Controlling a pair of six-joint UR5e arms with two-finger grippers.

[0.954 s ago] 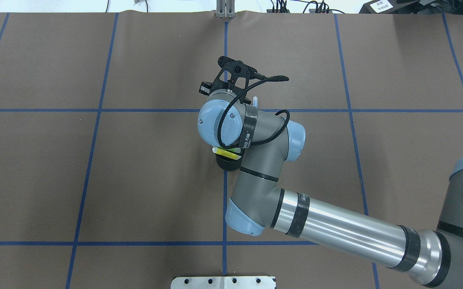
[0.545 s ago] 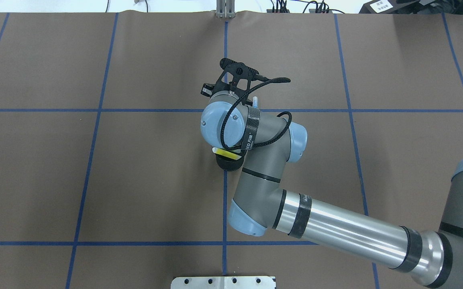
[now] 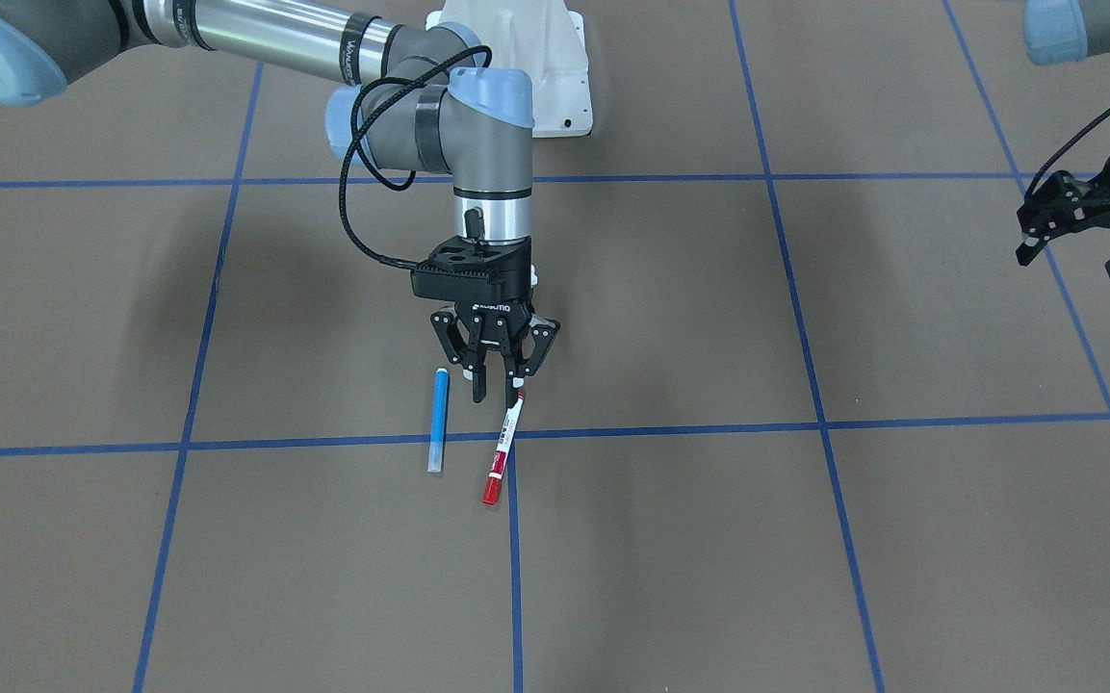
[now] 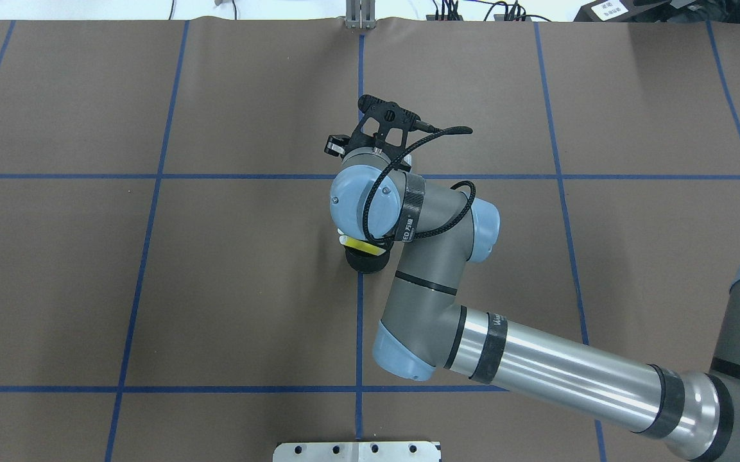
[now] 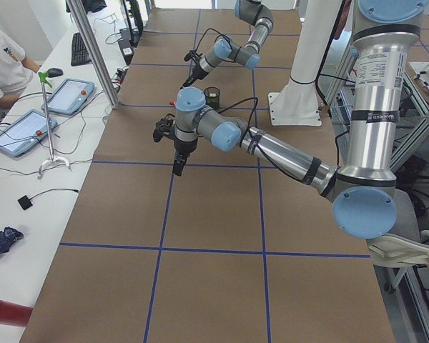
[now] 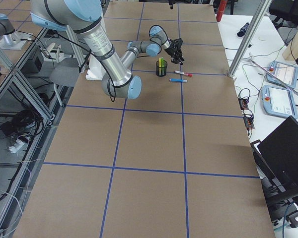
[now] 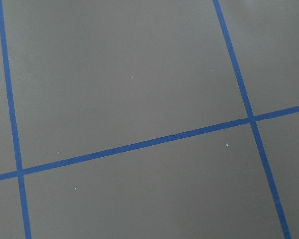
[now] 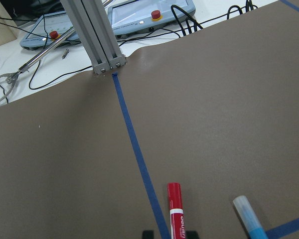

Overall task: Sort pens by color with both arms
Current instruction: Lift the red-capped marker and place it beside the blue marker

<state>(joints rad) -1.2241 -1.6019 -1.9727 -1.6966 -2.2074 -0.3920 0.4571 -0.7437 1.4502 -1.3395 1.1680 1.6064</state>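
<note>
My right gripper (image 3: 499, 393) is open and well above the table, its fingertips not around the white-barrelled pen with red caps (image 3: 503, 450). The right wrist view shows that pen (image 8: 175, 211) beyond the fingertips (image 8: 191, 233). The blue pen (image 3: 437, 421) lies just beside it, flat on the table. A yellow pen (image 4: 364, 246) stands in the black mesh cup (image 4: 361, 262) under the right wrist. A green pen (image 6: 160, 62) stands in it too. My left gripper (image 3: 1079, 241) is open and empty, far off to the side.
Brown table cover with blue tape grid lines (image 7: 139, 145). A metal post (image 8: 94, 35) stands at the table's far edge, with tablets and cables beyond it. The white base mount (image 4: 357, 450) is at the near edge.
The right arm's wrist has shifted a little to the right in the overhead view and now covers the pale pen tip that showed beside it. The left gripper has not moved.
</note>
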